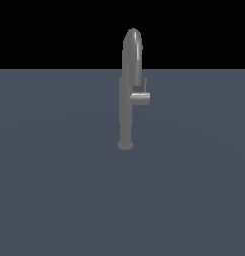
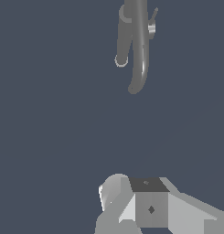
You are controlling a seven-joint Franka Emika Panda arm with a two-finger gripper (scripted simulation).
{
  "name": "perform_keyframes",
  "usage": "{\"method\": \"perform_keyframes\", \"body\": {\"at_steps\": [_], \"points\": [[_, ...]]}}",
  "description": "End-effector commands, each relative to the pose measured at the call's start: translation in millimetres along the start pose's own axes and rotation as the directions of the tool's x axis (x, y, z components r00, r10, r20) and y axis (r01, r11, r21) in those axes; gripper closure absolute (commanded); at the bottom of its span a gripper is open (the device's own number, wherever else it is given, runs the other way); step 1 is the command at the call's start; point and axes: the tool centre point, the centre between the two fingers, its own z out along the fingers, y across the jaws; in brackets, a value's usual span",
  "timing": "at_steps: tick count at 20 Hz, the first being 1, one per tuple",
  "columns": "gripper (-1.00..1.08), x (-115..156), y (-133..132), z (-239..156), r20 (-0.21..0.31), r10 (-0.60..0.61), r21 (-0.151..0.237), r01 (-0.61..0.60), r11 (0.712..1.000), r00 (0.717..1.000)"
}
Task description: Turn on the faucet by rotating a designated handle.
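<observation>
We see the faucet standing upright on the floor, the handle jutting out at its three o'clock in the exterior view. Our gripper hangs well apart, and we cannot tell its jaw state.

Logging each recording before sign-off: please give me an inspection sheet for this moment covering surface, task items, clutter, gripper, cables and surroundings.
Surface: flat, plain slate-blue ground, uniform, unmarked.
Faucet: tall slim grey metallic faucet column with arched top, upright on a small round base; in the wrist view its curved spout is seen too.
Handle: short grey cylinder stub with a thin lever rod, on the column's side toward the exterior view's right; rod points upward; nothing touches it.
Clutter: nothing seen.
Gripper: only pale grey blocky parts show at the wrist view's edge, well apart from the faucet; fingers not visible, state unclear; absent from the exterior view.
Cables: nothing seen.
Surroundings: black backdrop beyond the ground.
</observation>
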Motion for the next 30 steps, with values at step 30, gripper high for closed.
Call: {"method": "perform_keyframes", "body": {"at_steps": [30], "points": [[1.08, 101.6, -3.6, 0.8, 0.303, 0.22, 0.218, -0.292, 0.931, 0.927]]}}
